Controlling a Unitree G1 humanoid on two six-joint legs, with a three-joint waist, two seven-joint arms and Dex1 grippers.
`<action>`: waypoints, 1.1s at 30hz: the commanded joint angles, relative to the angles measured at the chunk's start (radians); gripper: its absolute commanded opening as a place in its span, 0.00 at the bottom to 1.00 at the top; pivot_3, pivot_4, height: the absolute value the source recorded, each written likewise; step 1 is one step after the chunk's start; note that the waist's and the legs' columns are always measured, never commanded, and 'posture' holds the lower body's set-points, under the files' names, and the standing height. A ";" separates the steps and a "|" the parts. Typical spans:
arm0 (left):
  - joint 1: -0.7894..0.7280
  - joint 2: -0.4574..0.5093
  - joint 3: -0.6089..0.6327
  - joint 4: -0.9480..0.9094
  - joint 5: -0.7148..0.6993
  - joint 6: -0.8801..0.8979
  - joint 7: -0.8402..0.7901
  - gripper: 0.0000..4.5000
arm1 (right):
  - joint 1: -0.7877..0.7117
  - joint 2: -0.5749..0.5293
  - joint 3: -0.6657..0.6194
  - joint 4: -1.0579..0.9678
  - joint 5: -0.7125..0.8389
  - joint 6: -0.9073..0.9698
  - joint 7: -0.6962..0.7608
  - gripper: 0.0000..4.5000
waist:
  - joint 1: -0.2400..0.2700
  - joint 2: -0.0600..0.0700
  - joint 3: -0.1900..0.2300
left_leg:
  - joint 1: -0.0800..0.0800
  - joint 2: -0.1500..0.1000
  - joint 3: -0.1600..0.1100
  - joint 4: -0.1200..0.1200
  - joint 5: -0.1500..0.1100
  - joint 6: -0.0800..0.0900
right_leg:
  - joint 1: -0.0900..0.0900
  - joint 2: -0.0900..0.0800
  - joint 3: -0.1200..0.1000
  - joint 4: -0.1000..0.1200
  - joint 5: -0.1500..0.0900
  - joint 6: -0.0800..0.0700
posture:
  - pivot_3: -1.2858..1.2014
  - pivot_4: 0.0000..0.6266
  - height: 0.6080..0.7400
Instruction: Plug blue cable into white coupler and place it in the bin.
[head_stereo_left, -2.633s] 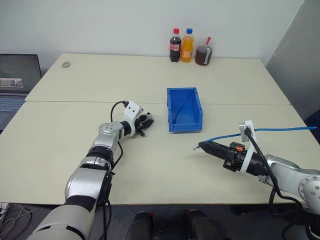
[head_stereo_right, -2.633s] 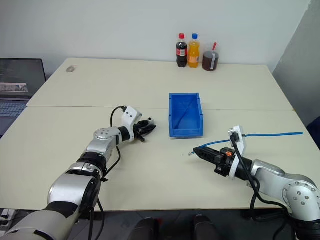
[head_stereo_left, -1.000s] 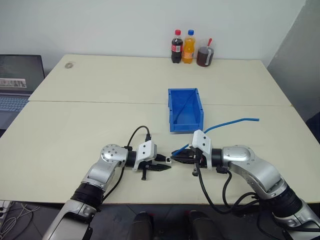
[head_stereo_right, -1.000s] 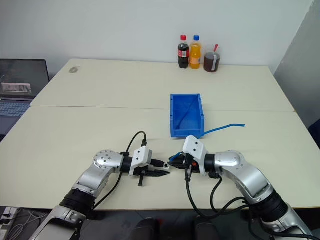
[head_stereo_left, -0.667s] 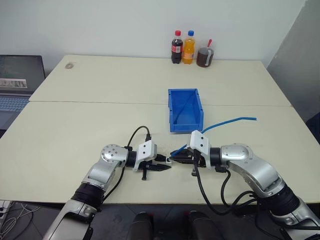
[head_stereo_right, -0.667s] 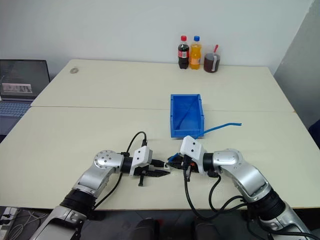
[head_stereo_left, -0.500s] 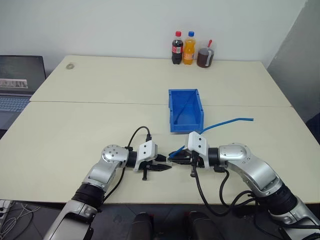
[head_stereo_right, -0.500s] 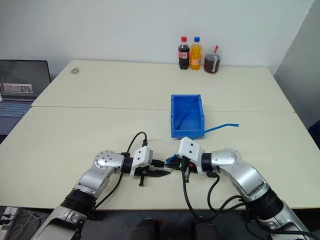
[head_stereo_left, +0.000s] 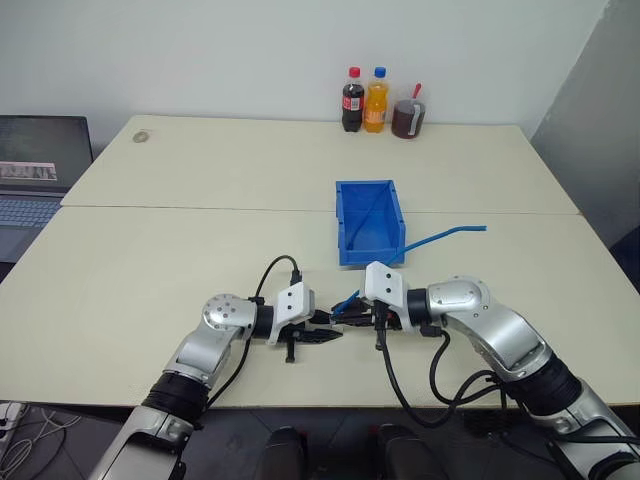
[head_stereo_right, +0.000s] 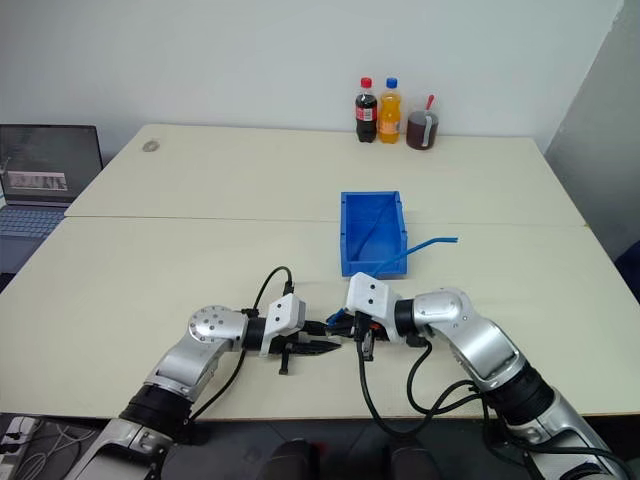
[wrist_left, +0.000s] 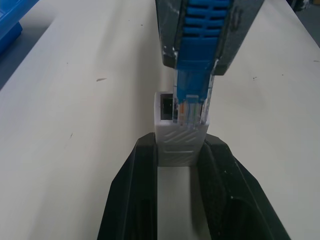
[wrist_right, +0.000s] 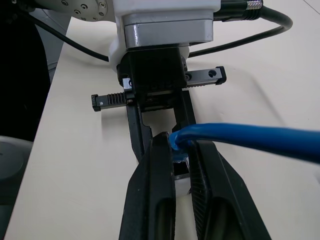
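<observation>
Two tables (head_stereo_left: 200, 250) pushed together, pale beige, seen from the head camera. Bin (head_stereo_left: 369, 220) stood open-topped near the middle of the near table, beyond both arms. Laptop (head_stereo_left: 40, 160) sat off the far left edge; three drink containers (head_stereo_left: 378, 100) lined the far edge. Blue cable (head_stereo_left: 440, 236) ran from beside the bin's near right corner down to the right gripper (head_stereo_left: 352, 316), with its free tail sticking up in the air to the right of the bin. Right gripper was clamped on the blue cable just behind its plug, as shown in the right wrist view (wrist_right: 175, 150). Left gripper (head_stereo_left: 327, 335) was clamped on the white coupler (wrist_left: 177, 135), fingers (wrist_left: 135, 200) pressed against both sides. Clear plug (wrist_left: 192, 107) met the coupler's socket face; seating depth could not be told. Both grippers faced each other tip to tip above the table's near edge
</observation>
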 joint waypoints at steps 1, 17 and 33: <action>0.016 -0.008 -0.024 -0.027 0.003 0.004 0.000 0.17 | -0.014 -0.020 0.007 0.059 -0.039 0.017 0.024 0.03 | 0.000 0.000 0.000 | 0.000 0.000 0.000 0.000 0.000 0.000 | 0.000 0.000 0.000 0.000 0.000 0.000 | 0.52 0.24 1.00; 0.004 -0.008 -0.018 -0.004 0.007 -0.004 0.009 0.17 | -0.051 -0.061 -0.004 0.017 -0.053 0.043 0.085 0.03 | 0.001 0.000 0.000 | -0.001 -0.001 0.001 -0.001 0.000 0.000 | -0.001 -0.002 0.000 0.000 -0.001 0.000 | 0.52 0.24 1.00; -0.004 -0.009 -0.019 -0.004 0.010 -0.004 0.012 0.17 | -0.087 -0.040 0.127 0.133 -0.164 0.043 0.113 0.03 | -0.002 0.002 -0.002 | 0.001 0.000 0.000 -0.001 0.000 0.000 | -0.001 -0.001 0.000 0.000 -0.003 -0.004 | 0.52 0.24 1.00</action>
